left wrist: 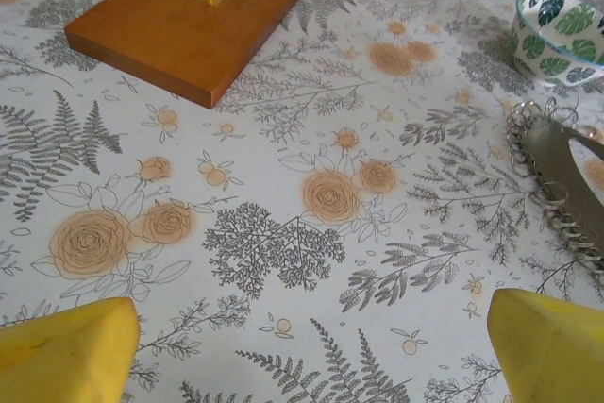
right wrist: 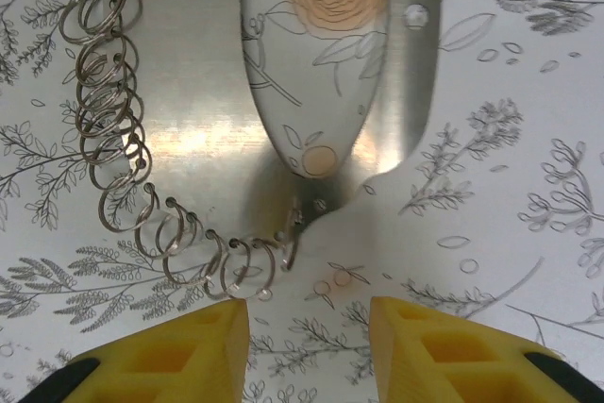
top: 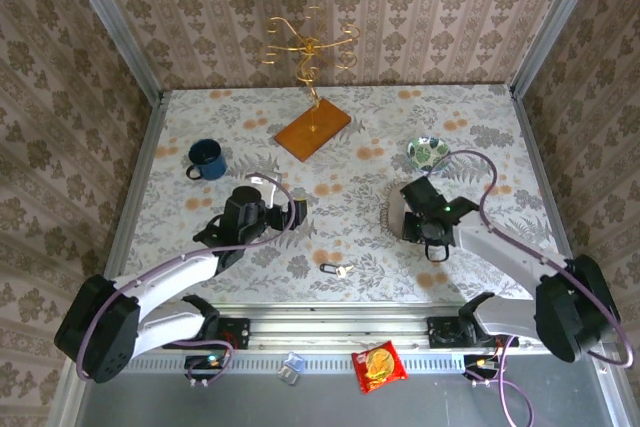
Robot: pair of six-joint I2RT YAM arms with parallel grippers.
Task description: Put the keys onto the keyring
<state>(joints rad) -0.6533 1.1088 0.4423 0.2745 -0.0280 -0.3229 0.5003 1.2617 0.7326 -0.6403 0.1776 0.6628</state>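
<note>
Bench (top: 400, 132) carries all: left hand (left wrist: 311, 351) spreads wide, holding nothing; right hand (right wrist: 310, 316), half-closed and empty, has the keyring (right wrist: 189, 129) just ahead of it; keys (top: 335, 270) lie apart, between the two hands, nearer the front edge.

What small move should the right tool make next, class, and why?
Probably ease forward and close on the near edge of the keyring: the right tool hangs open just short of it, gripping nothing, while the keys lie loose on the table.
</note>
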